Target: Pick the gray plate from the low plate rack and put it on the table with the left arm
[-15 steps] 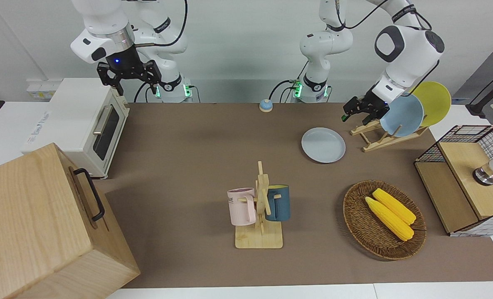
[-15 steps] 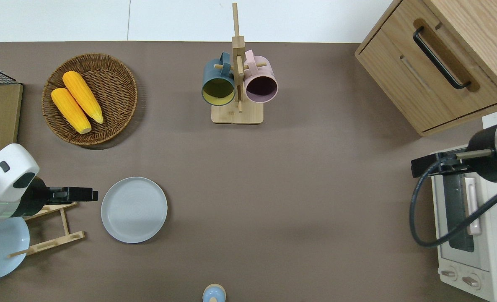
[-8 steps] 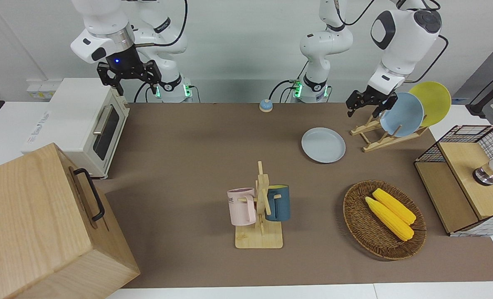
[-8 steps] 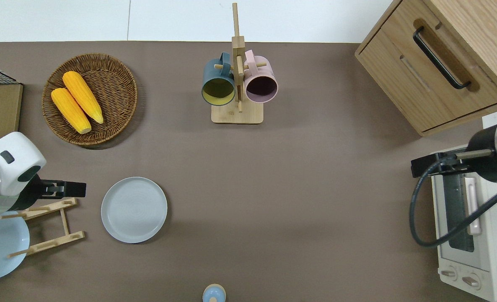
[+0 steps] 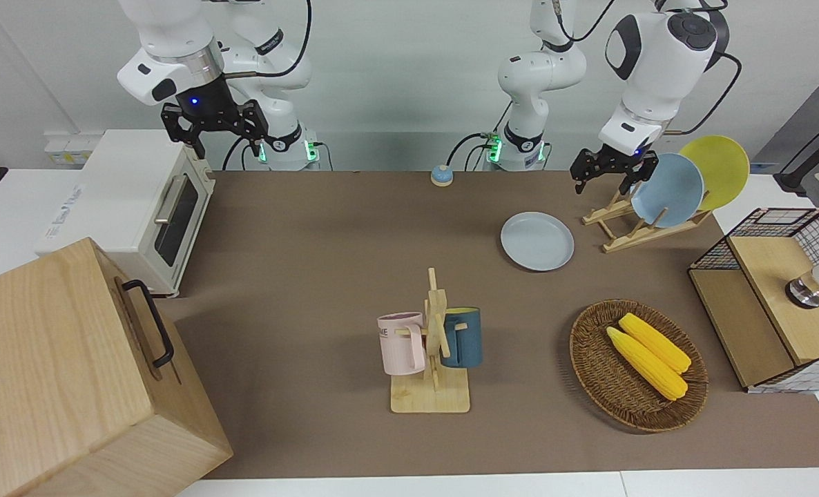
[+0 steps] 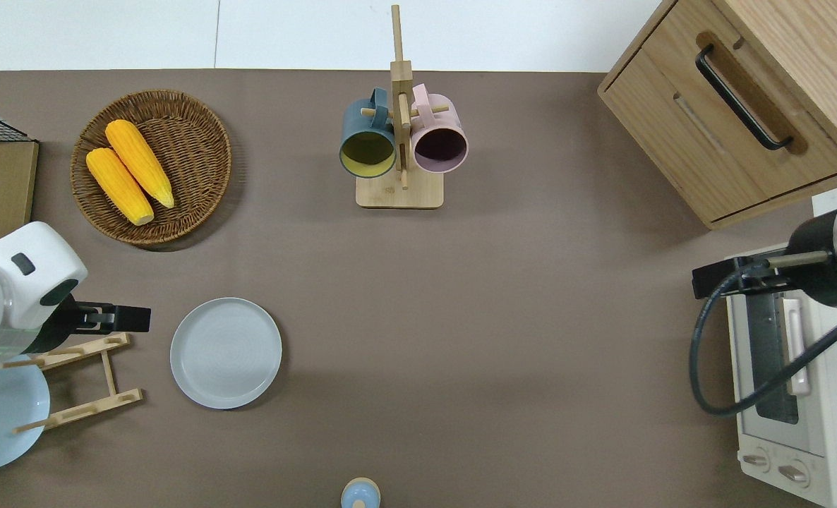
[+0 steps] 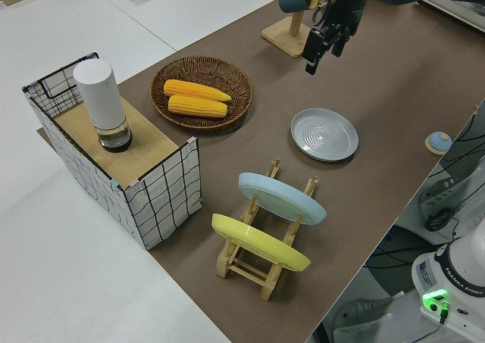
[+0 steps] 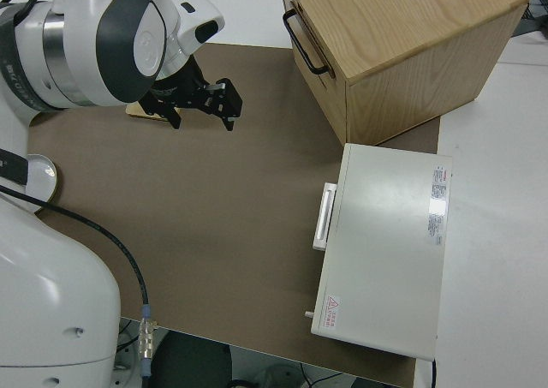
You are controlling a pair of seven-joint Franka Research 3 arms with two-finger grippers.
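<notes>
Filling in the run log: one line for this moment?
gray plate: flat on table | left end effector: empty, over low plate rack | right arm: parked

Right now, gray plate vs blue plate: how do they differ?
The gray plate lies flat on the table, beside the low plate rack; the blue plate stands tilted in that rack. The gray plate is paler, the blue plate stronger in colour. Both are round, similar in size, and neither is held.

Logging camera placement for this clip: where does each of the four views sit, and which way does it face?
Front: across the table, facing both arms; left gripper up by the low plate rack.
Overhead: straight down; gray plate flat on the table.
Left side: raised, along the table, left gripper shows.
Right side: beside the parked right arm.
Front and overhead share plate and rack.
</notes>
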